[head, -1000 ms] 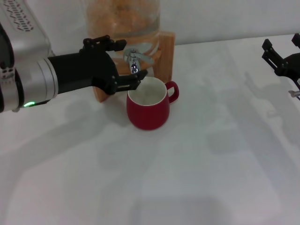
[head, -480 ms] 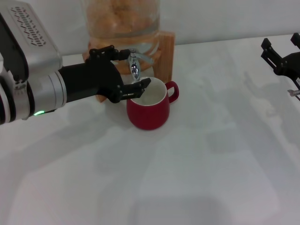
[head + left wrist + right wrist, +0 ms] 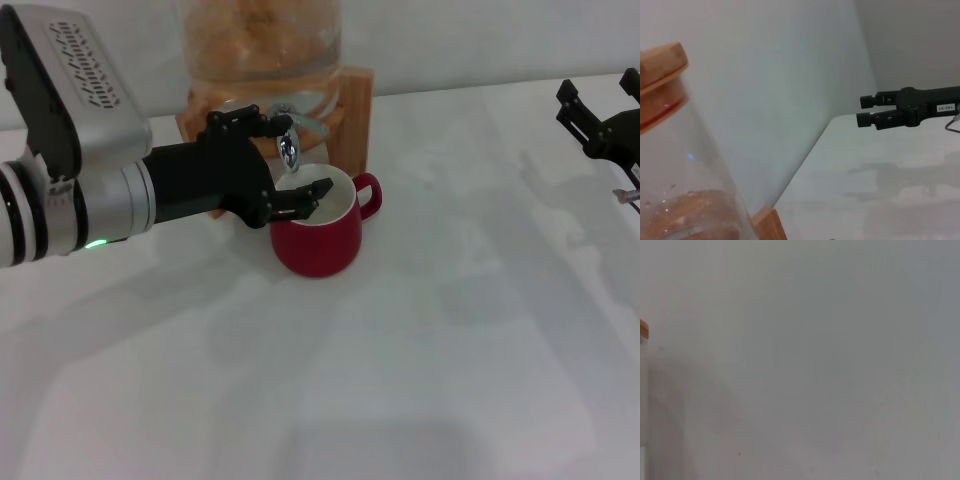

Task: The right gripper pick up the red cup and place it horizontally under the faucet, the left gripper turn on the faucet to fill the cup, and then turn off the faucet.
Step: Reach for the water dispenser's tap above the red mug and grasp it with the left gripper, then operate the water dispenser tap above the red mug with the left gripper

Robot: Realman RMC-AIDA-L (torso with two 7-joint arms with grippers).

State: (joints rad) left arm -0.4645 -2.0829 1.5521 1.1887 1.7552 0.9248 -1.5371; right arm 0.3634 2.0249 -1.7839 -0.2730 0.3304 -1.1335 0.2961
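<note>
Reaching in from nine o'clock, the left pincer [image 3: 285, 158] brackets the faucet [image 3: 286, 140] with spread fingers above the upright red cup [image 3: 318, 235] while the right pincer [image 3: 600, 120], also spread, hangs idle at two o'clock.

- Red cup [image 3: 318, 235]: glossy dark red outside, white inside
- Faucet [image 3: 286, 148]: shiny chrome
- Left gripper [image 3: 290, 160]: black, on a silver-grey arm with a green light
- Right gripper [image 3: 600, 125]: black
- Wooden stand [image 3: 354, 115]: light orange-brown
- Worktop [image 3: 420, 350]: plain white

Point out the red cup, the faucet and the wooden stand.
red cup [image 3: 318, 243], head view, front of its body.
faucet [image 3: 287, 150], head view, chrome spout.
wooden stand [image 3: 354, 118], head view, right upright.
</note>
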